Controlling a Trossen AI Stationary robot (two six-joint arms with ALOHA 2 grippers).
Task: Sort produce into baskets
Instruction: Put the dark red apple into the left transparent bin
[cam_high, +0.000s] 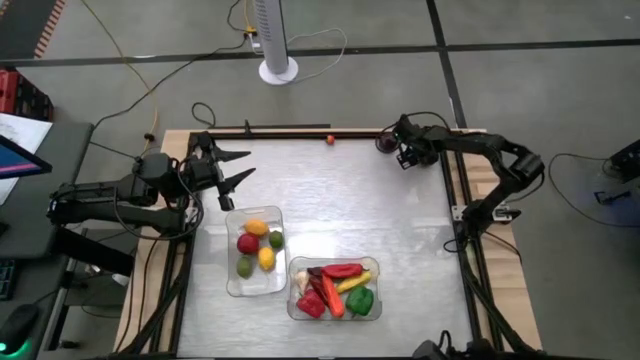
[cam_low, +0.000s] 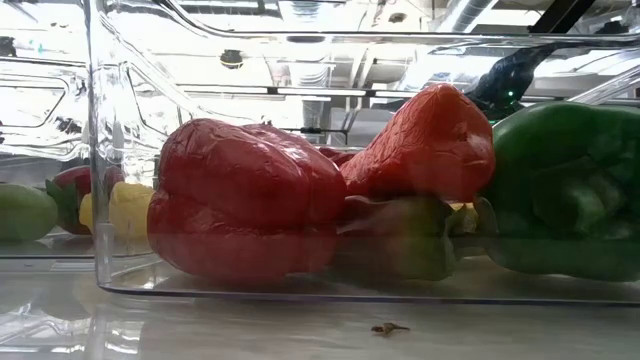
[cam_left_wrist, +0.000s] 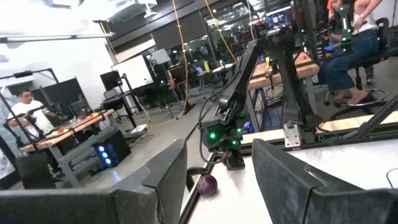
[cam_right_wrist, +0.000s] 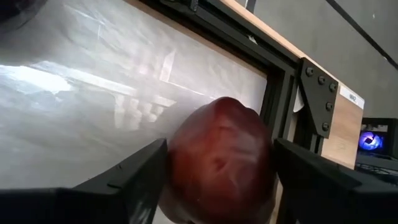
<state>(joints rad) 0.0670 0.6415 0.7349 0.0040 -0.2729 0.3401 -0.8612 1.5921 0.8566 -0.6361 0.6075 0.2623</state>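
A dark purple round (cam_high: 383, 143) lies at the table's far right corner, and my right gripper (cam_high: 391, 146) is closing on it; it fills the right wrist view (cam_right_wrist: 221, 163) and shows small in the left wrist view (cam_left_wrist: 208, 185). My left gripper (cam_high: 236, 167) is open and empty above the table's left side, beyond the left tub (cam_high: 232, 280). That tub holds lemons, limes and a red piece. The right tub (cam_high: 375, 268) holds red, yellow and green peppers and chillies. The low view shows a red pepper (cam_low: 245, 200) and a green pepper (cam_low: 570, 190) behind the tub wall (cam_low: 100, 150). My right gripper is closing on the dark purple round between its two fingers, one on each of its opposite sides (cam_right_wrist: 177, 168). The fingers come low and slanting down from the table's right side. The round sits down at the table top (cam_left_wrist: 208, 190); whether it is lifted off, I cannot tell.
A small red piece (cam_high: 329, 138) lies against the dark rail along the table's far edge. The bare middle of the table (cam_high: 340, 200) separates the two arms. A white fan stand (cam_high: 278, 68) is on the floor beyond the table. People sit at desks in the room behind.
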